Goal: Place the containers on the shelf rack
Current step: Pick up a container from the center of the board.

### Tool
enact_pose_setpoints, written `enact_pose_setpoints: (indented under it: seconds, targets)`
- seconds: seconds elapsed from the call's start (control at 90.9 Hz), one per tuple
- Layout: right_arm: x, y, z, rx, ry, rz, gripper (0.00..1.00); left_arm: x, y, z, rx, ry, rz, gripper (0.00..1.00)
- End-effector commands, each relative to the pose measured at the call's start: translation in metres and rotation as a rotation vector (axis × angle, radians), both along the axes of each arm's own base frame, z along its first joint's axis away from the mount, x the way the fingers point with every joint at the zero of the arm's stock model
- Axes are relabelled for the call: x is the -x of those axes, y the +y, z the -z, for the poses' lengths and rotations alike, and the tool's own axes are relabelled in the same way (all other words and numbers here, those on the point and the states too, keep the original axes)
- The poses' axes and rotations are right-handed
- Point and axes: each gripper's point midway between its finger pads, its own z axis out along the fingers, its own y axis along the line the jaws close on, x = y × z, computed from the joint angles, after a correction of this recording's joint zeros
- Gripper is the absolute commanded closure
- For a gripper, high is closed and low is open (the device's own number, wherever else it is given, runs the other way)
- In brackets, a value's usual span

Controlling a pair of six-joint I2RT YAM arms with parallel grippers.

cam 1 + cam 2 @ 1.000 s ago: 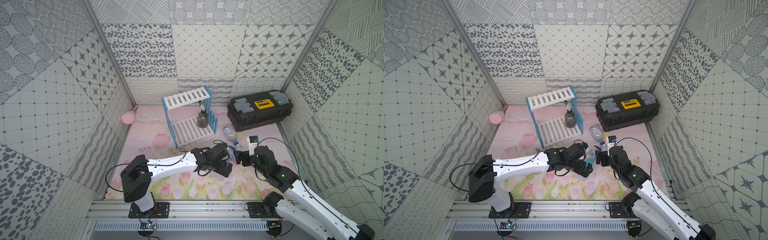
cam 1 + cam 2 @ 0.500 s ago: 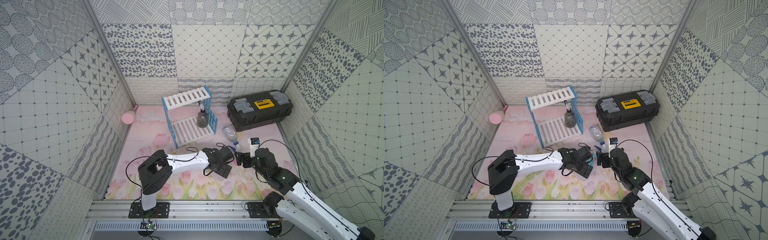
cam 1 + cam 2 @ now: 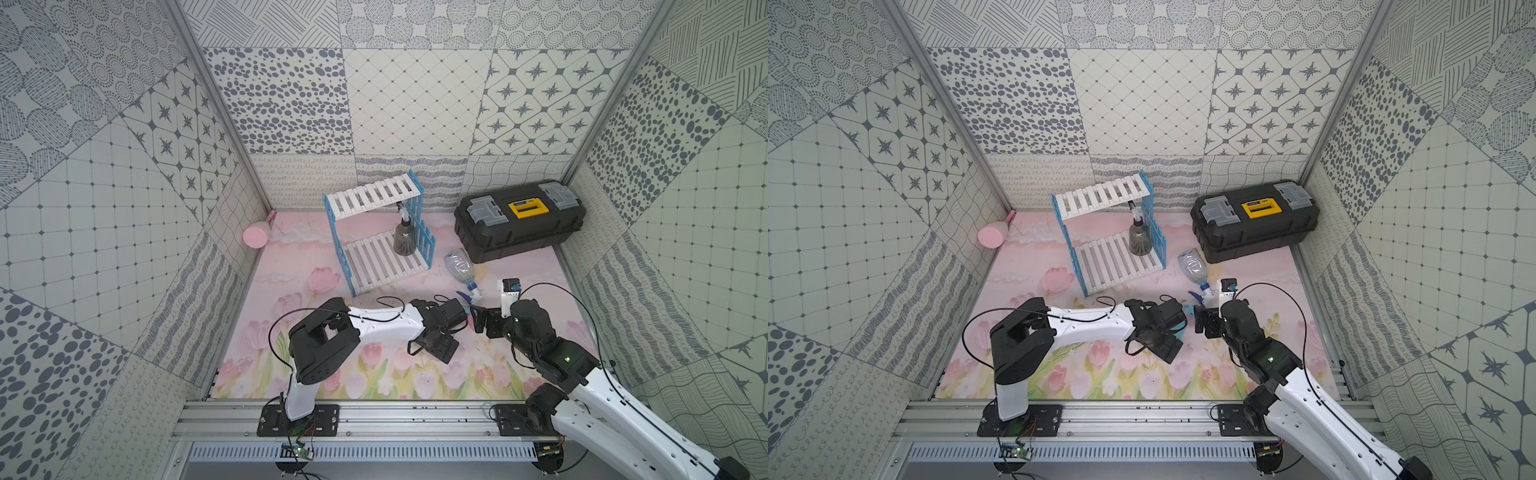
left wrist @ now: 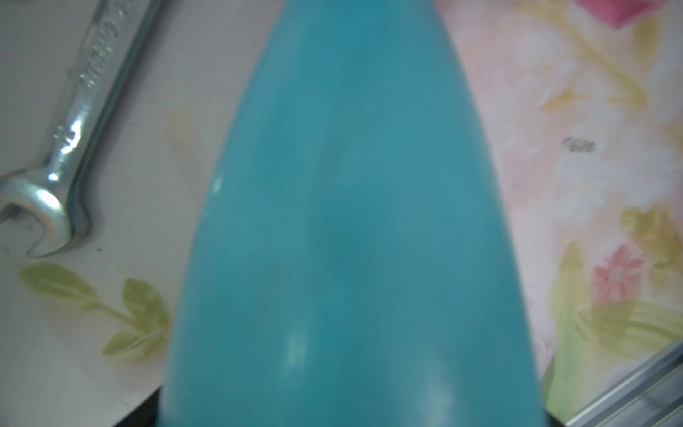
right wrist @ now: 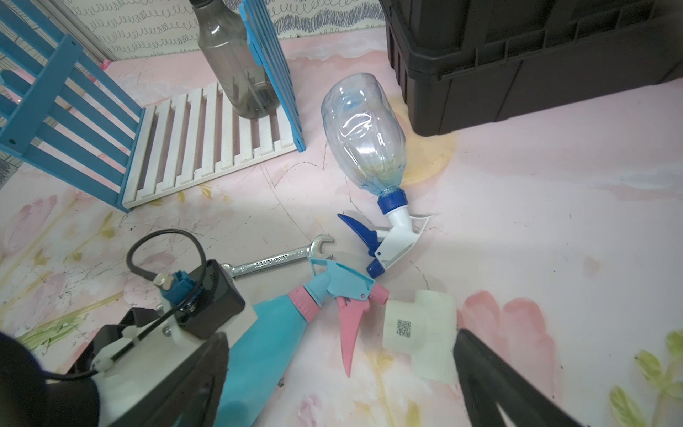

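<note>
The teal cone-shaped spray bottle with pink trigger is laid on the mat beneath the left gripper, whose jaws are spread wide; the right gripper is held wide apart beside it. A square grip across the wide body and a straight lift are advised, a chrome spanner and white pipe fitting being close. The bare top tier of the blue-fenced white shelf rack is best reached from above.

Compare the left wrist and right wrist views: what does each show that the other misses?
Only left wrist: a strip of metal rail. Only right wrist: the shelf rack with the smoky bottle on its lower shelf, the clear bottle lying down, the black toolbox, a white fitting. Both: the teal bottle, the wrench, the floral mat.
</note>
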Motion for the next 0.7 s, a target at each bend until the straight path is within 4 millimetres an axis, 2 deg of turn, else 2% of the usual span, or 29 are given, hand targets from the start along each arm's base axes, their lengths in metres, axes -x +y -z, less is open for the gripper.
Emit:
enact_pose_setpoints:
  seconds: [0.0,0.143,0.231,0.264,0.308,0.352,0.44,0.605,0.693]
  targets:
    - [-0.003,-0.002,-0.008,-0.029,-0.035,0.024,0.03,0.011,0.002,0.006,-0.018,0.038,0.049,0.15]
    - [-0.003,-0.001,-0.009,-0.037,-0.036,0.021,0.03,0.008,0.006,-0.003,-0.003,-0.002,0.032,0.26]
    - [-0.002,0.002,-0.019,-0.064,-0.049,0.008,0.03,0.004,0.008,-0.022,0.072,-0.065,0.006,0.27]
    - [-0.001,0.004,-0.022,-0.079,-0.054,0.001,0.03,0.004,0.016,-0.024,0.082,-0.087,-0.007,0.28]
    - [0.001,0.006,-0.025,-0.095,-0.056,-0.013,0.03,0.001,0.016,-0.041,0.151,-0.143,-0.017,0.29]
    - [0.002,0.009,-0.044,-0.132,-0.087,-0.029,0.03,0.000,0.025,-0.053,0.182,-0.187,-0.034,0.30]
    - [0.006,0.015,-0.063,-0.183,-0.115,-0.064,0.03,-0.002,0.037,-0.075,0.254,-0.280,-0.042,0.31]
    - [0.010,0.030,-0.089,-0.273,-0.118,-0.145,0.03,-0.008,0.056,-0.130,0.415,-0.475,-0.041,0.31]
    - [0.013,0.044,-0.103,-0.329,-0.112,-0.228,0.03,-0.008,0.057,-0.158,0.557,-0.483,-0.023,0.31]
